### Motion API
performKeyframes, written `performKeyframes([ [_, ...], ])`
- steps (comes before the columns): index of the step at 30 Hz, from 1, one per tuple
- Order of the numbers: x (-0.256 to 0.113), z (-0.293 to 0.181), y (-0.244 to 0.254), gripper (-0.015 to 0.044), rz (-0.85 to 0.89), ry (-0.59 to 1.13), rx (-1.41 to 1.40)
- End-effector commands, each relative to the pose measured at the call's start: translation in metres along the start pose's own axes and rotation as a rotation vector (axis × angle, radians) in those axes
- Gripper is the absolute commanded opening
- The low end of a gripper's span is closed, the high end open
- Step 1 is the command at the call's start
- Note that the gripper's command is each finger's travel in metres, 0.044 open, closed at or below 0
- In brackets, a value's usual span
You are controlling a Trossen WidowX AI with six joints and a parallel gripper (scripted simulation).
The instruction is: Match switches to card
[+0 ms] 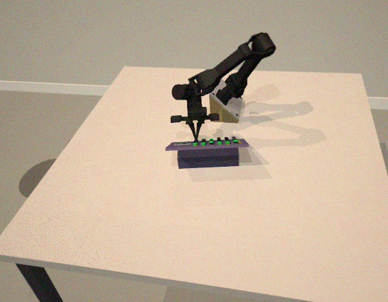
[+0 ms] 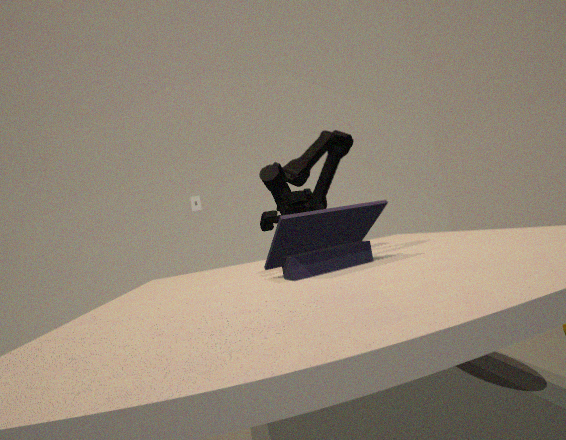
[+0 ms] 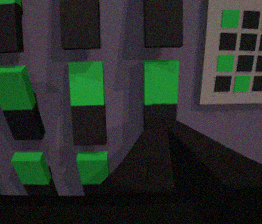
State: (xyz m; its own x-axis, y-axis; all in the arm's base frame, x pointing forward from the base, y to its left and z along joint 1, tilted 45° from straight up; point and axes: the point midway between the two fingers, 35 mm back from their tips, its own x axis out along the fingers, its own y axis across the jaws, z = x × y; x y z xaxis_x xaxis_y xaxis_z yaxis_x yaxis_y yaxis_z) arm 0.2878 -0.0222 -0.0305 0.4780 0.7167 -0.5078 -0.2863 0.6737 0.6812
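The tilted purple panel (image 1: pixel 171 148) (image 2: pixel 325 232) (image 3: pixel 189 77) carries rows of green and dark grey rocker switches. The grey-rimmed card (image 3: pixel 208 65) is at the upper right of the wrist view, its right side cut off. My gripper (image 1: pixel 196 140) (image 3: pixel 160 127) is shut and empty. Its tips are at the dark nearer half of the rightmost switch (image 3: pixel 161 83) in the middle visible row, seemingly touching it; the fingers hide part of that half. Another switch (image 3: pixel 86 84) stands to its left. The exterior view shows only the panel's back, which hides the fingertips.
The panel rests on a dark purple base (image 1: pixel 208 160) (image 2: pixel 330 260). The arm's wedge-shaped mount (image 1: pixel 223 111) stands behind the panel in the top view. Neighbouring switches surround the fingertips, including a green-topped one (image 3: pixel 93 166) at the lower left.
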Motion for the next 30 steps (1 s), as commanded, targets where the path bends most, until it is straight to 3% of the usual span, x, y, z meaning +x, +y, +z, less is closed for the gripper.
performKeyframes([
  [1,0.001,0.001,0.000,0.0000,0.002,-0.004,0.002],
  [12,0.000,0.000,0.000,0.0000,-0.001,0.000,-0.001],
  [19,-0.061,0.003,-0.001,0.0000,-0.002,0.025,0.002],
  [27,-0.063,0.003,0.001,0.0000,-0.001,0.025,0.002],
  [30,-0.065,0.002,0.024,0.0000,-0.002,0.026,0.003],
])
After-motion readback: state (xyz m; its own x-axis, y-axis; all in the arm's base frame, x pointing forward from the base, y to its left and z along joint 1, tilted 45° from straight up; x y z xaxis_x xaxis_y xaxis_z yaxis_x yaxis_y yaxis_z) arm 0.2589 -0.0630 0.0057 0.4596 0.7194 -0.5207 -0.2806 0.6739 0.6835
